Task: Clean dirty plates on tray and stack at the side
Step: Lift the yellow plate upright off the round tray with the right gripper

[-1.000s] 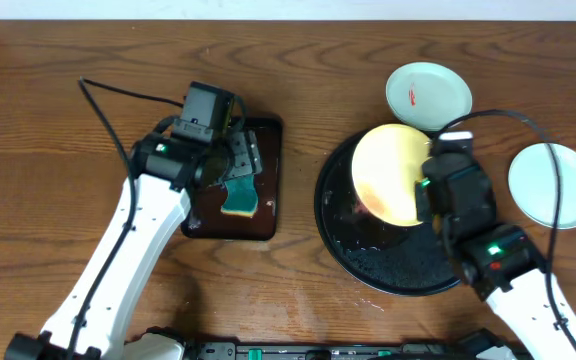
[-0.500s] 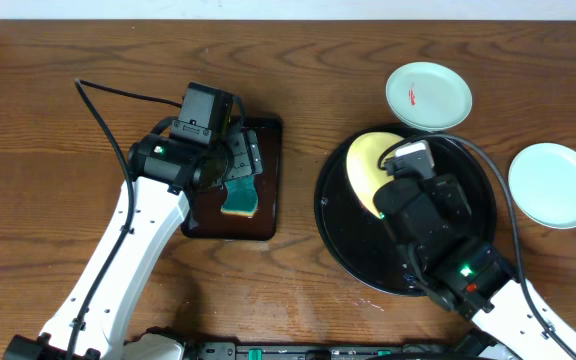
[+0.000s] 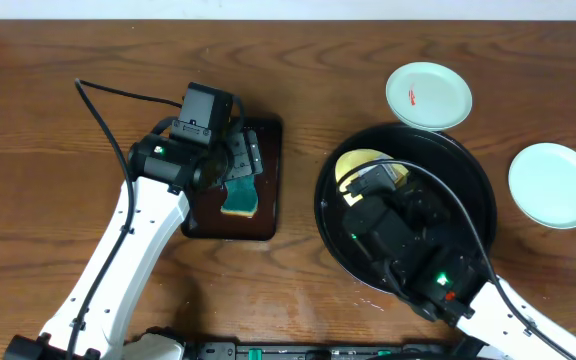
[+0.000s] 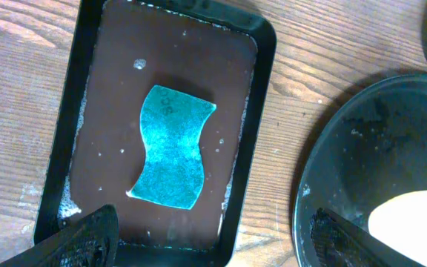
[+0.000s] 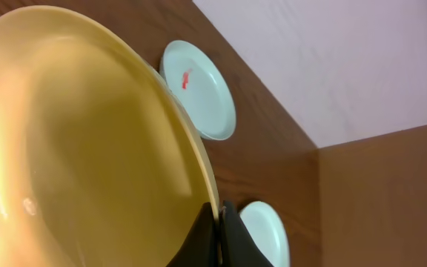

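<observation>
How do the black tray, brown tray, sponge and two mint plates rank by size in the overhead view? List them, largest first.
1. black tray
2. brown tray
3. smeared mint plate and clean mint plate: they look alike, so no ranking between them
4. sponge

Camera set-up: one fixed overhead view, two wrist views.

Overhead looks straight down on the whole desk (image 3: 48, 120) from well above, far edge at top, near edge at bottom. Left wrist looks down from close on the brown tray (image 4: 117, 104) and sponge (image 4: 173, 148), left of desk centre, catching the black tray (image 4: 369, 148) at its right; overhead shares all three. Right wrist sits hard against the yellow plate (image 5: 73, 148), rolled sideways, facing the far right corner: smeared mint plate (image 5: 199, 89), other mint plate (image 5: 265, 230), wall (image 5: 332, 59). Overhead shares the plates.
</observation>
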You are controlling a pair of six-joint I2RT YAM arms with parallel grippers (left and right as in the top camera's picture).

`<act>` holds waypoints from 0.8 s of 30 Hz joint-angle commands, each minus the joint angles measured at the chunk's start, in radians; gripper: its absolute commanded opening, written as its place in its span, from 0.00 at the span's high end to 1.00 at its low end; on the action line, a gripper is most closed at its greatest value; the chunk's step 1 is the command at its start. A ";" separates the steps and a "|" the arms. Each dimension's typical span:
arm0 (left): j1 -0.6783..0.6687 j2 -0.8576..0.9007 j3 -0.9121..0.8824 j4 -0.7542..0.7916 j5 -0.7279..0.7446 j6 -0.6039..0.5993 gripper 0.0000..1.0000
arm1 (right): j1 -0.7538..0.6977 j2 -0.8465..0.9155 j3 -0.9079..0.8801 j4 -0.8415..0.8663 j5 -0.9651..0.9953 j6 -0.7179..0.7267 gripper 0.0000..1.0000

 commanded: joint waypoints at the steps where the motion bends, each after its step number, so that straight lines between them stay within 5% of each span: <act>1: 0.003 0.002 0.008 -0.002 0.006 -0.001 0.17 | 0.019 0.011 0.002 0.005 0.099 -0.019 0.99; 24: 0.003 0.002 0.008 -0.002 0.006 -0.001 0.16 | 0.021 0.012 0.002 0.043 0.099 -0.019 0.99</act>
